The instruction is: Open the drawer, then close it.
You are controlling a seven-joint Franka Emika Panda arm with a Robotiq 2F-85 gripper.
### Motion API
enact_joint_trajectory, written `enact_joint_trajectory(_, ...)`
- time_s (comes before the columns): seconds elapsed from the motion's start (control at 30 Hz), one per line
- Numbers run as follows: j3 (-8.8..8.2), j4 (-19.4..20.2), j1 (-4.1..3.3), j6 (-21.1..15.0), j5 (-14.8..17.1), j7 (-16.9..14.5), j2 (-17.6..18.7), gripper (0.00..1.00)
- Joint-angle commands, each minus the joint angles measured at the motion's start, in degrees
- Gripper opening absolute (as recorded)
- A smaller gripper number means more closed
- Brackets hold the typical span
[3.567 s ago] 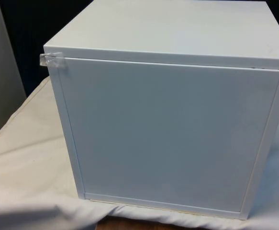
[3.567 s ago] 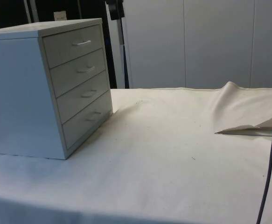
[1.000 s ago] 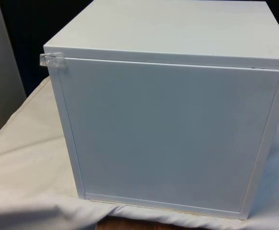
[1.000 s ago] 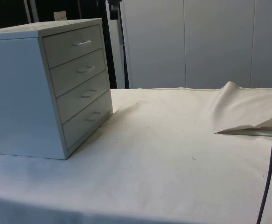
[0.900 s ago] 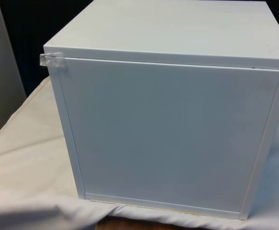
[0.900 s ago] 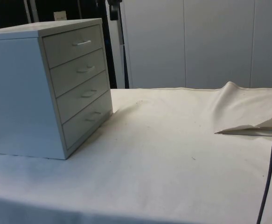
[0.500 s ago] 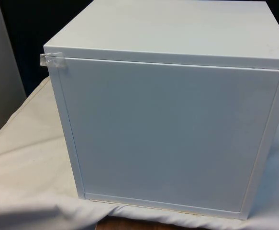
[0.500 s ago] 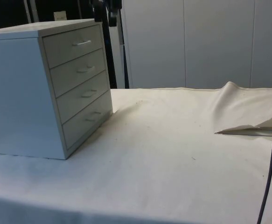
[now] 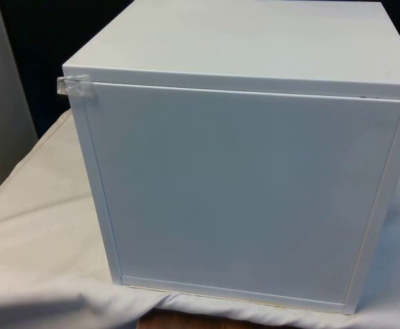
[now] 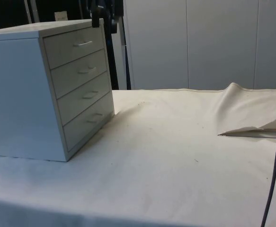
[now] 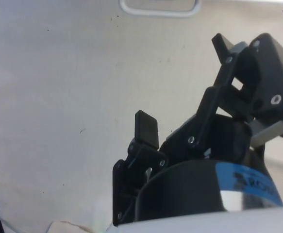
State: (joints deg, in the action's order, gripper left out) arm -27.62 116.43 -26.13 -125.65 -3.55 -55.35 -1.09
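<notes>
The white chest of drawers (image 9: 241, 192) turns its plain back to the front view. In the side view the chest (image 10: 19, 94) stands at the left of the table with its four drawers all shut; the top drawer (image 10: 66, 49) carries a small white handle (image 10: 83, 43). My black gripper (image 10: 104, 19) hangs just above and beside the chest's top front corner, touching nothing. In the wrist view the gripper (image 11: 185, 87) is open, its fingertips (image 11: 146, 128) wide apart with nothing between them, and a white drawer handle (image 11: 159, 7) lies beyond them.
The white cloth (image 10: 166, 156) stretches out in front of the drawers. A raised fold of cloth (image 10: 246, 113) lies at the side view's right, and a black cable (image 10: 275, 156) hangs down that edge.
In the side view my gripper has come down from the upper edge and moved left, closer to the chest's top front corner. The drawers have not moved.
</notes>
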Motion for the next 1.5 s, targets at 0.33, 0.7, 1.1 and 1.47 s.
enact_joint_trajectory(0.33,0.06,1.38,-0.11,-3.5,0.8,-5.33,0.69,1.0)
enact_joint_trajectory(0.7,0.0,2.41,0.0,-6.59,1.32,-9.8,1.2,1.0)
enact_joint_trajectory(1.1,0.0,4.81,0.0,-12.32,1.26,-13.58,1.26,1.0)
enact_joint_trajectory(1.47,-0.06,6.07,0.0,-14.95,0.86,-16.44,1.03,1.0)
